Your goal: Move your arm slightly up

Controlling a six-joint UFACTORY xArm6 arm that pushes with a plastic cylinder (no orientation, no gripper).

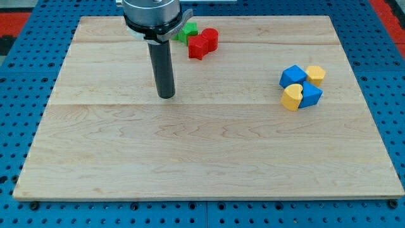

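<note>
My tip [166, 95] rests on the wooden board [202, 152], left of the middle and in its upper half. No block touches it. Up and to the right of the rod, near the board's top edge, a green block [188, 30] sits partly hidden behind the arm's mount, with two red blocks, one [198, 46] lower and one [210, 37] just right of it, pressed together. At the view's right is a tight cluster: a blue cube [292, 76], a yellow block [316, 74], a yellow heart-shaped block [292, 97] and a blue block [311, 95].
The board lies on a blue perforated table [19, 82]. The arm's round metal mount [150, 14] hangs over the board's top edge, above the rod.
</note>
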